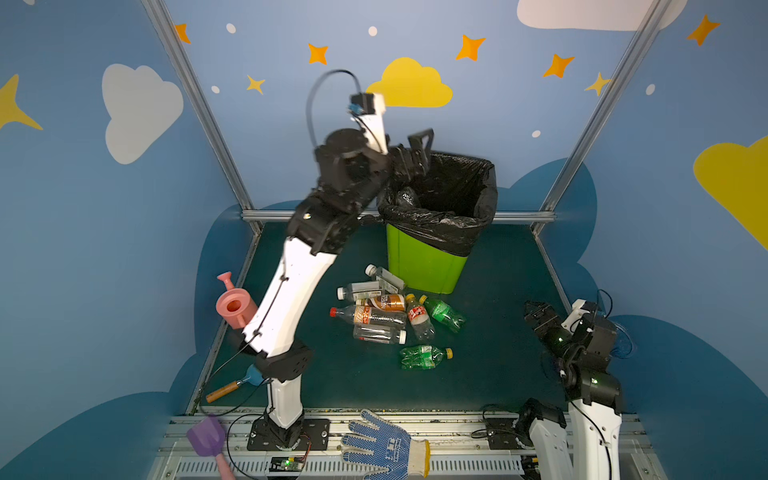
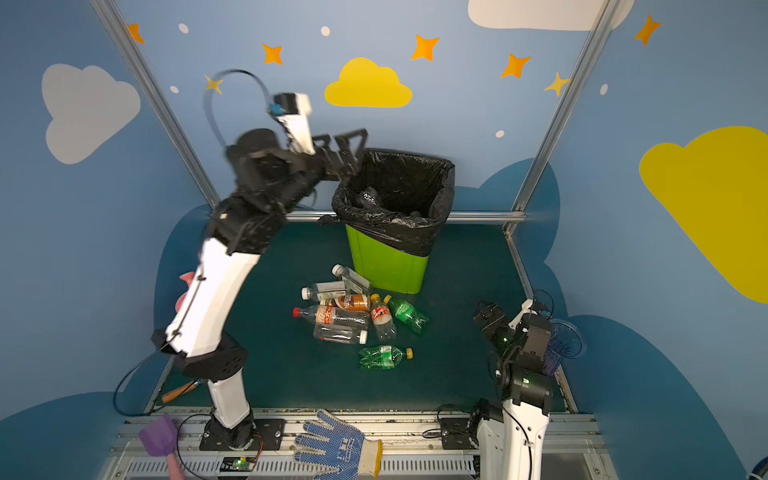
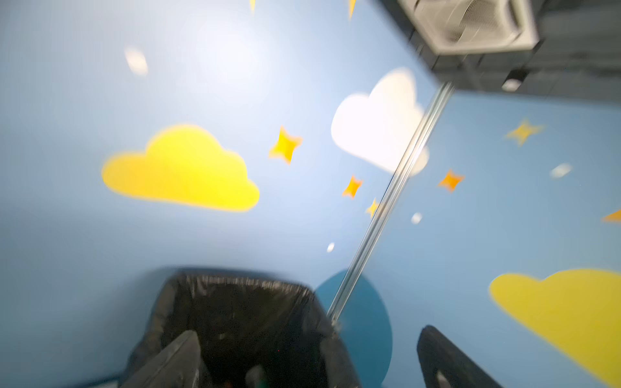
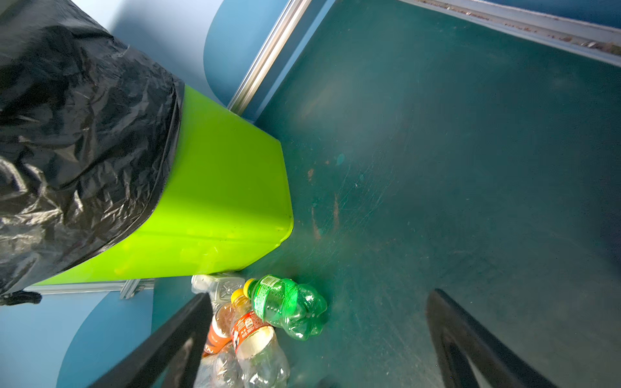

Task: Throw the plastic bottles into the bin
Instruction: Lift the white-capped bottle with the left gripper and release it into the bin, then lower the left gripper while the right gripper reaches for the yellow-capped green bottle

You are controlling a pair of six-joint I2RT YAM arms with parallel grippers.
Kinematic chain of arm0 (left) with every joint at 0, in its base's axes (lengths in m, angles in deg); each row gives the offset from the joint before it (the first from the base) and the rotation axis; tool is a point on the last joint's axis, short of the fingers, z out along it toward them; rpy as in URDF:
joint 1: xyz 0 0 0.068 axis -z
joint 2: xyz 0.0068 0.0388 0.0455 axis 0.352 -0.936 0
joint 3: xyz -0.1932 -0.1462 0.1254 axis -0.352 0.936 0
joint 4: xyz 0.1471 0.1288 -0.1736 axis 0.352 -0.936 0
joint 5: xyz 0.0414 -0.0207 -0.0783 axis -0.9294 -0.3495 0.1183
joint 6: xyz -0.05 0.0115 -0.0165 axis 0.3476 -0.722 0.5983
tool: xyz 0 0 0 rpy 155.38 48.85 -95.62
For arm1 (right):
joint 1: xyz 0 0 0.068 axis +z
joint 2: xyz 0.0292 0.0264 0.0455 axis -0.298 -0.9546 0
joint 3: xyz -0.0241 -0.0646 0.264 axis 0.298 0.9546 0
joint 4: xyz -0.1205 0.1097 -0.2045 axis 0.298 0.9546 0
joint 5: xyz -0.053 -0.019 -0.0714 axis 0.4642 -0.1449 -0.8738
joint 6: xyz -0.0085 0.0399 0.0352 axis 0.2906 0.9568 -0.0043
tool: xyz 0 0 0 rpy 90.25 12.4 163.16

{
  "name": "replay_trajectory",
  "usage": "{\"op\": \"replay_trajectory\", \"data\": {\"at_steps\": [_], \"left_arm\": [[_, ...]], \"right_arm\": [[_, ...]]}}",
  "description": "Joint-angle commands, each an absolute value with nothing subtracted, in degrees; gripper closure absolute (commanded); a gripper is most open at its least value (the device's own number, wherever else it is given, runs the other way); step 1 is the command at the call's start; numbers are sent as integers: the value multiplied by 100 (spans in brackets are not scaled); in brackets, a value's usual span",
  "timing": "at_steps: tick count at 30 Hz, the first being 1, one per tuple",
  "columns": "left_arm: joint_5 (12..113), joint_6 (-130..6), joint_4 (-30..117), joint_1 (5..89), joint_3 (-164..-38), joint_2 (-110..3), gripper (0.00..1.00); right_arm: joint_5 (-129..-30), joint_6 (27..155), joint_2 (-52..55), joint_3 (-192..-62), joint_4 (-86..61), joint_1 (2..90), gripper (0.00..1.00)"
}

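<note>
At the far left of the surface (image 1: 490,374), a pink watering can (image 1: 235,307) is seen just beside the left arm (image 1: 291,291). A wooden-handled tool (image 1: 224,390) and a purple scoop (image 1: 205,436) are seen nearer the front rail. The left claw (image 1: 417,153) is poised high over the left edge of the bin (image 1: 424,266). In the left wrist view its jaws are spread wide with nothing between them, and the black bag (image 3: 235,302) is seen below. What lies inside the bag is too blurred to be told.

The plastic bottles (image 1: 380,316) are piled on the surface against the front foot of the bin, several touching or overlapping. One crushed green bottle (image 1: 424,356) lies a little apart, nearer the front. At the right, the right claw (image 1: 538,313) is set low, its jaws wide and empty, pointed toward the pile.

Several risks can be judged from here:
- The bag could be snagged by a finger of the left claw, so close to the rim, and the liner dragged out or the bin tipped.
- The watering can could be knocked if the left arm is swung down carelessly.
- Because the bottles are stacked, smooth and partly crushed, one could be squeezed out of a grip, or its neighbours sent rolling.
- A collision is to be feared if the pile is reached for by both arms at once.
</note>
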State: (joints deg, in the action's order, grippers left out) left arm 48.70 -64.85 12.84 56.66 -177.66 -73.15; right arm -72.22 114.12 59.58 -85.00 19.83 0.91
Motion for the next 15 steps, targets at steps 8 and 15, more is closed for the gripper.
{"op": "replay_trajectory", "data": {"at_steps": [8,15], "left_arm": [[4297,-6862,2082,5634,-14865,-5986,0],[3907,-6312,2635,5254,-11612,-4345,0]], "right_arm": [[-6451,12509,6188,-8135,2903,149,2],[-6480,13845,6638,-7477,3004,1244,2]]}}
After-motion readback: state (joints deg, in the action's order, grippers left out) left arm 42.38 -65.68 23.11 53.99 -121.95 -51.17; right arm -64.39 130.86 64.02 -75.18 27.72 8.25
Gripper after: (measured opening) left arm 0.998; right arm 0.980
